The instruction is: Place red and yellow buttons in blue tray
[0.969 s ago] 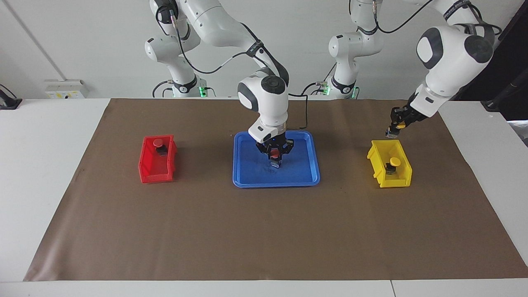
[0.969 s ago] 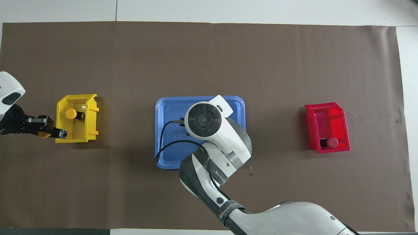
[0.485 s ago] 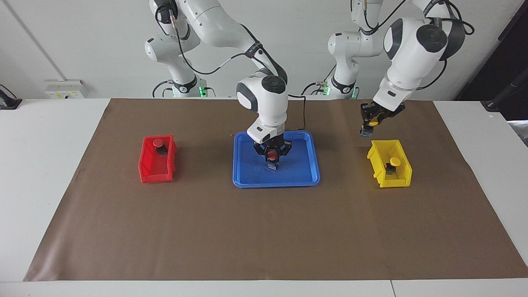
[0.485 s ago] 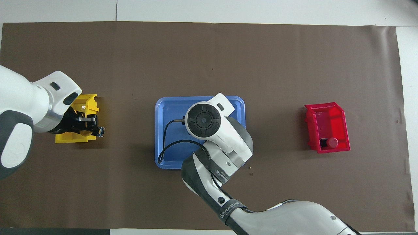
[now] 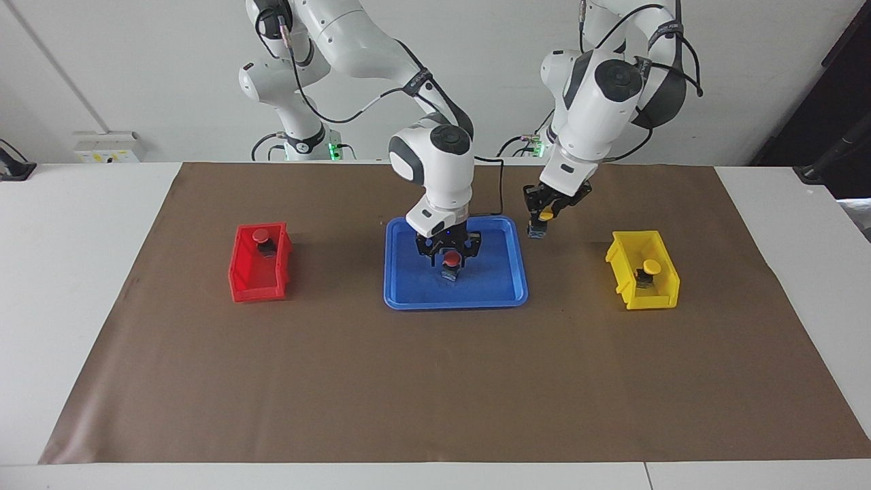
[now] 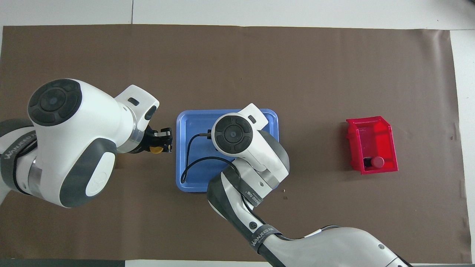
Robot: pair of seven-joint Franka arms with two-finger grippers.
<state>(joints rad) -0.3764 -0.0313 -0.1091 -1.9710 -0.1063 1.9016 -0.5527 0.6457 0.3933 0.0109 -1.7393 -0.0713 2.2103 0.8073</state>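
Observation:
The blue tray (image 5: 408, 289) lies mid-mat and also shows in the overhead view (image 6: 193, 124). My right gripper (image 5: 450, 257) is low over the tray's middle, opening to let go of a red button (image 5: 450, 258); in the overhead view its own wrist hides it. My left gripper (image 5: 542, 219) is shut on a yellow button (image 5: 545, 216) and holds it in the air just beside the tray's rim, toward the left arm's end. It also shows in the overhead view (image 6: 164, 142) with the yellow button (image 6: 156, 150). A second red button (image 5: 260, 235) sits in the red bin (image 5: 255, 286). A second yellow button (image 5: 651, 266) sits in the yellow bin (image 5: 646, 299).
The red bin (image 6: 384, 131) with its red button (image 6: 377, 162) stands toward the right arm's end of the brown mat (image 5: 435, 381). The yellow bin stands toward the left arm's end; the left arm covers it in the overhead view. A black cable (image 6: 187, 163) hangs over the tray.
My left arm has swung from beside the yellow bin to the tray's edge, carrying the yellow button. My right gripper has stayed over the tray with the red button.

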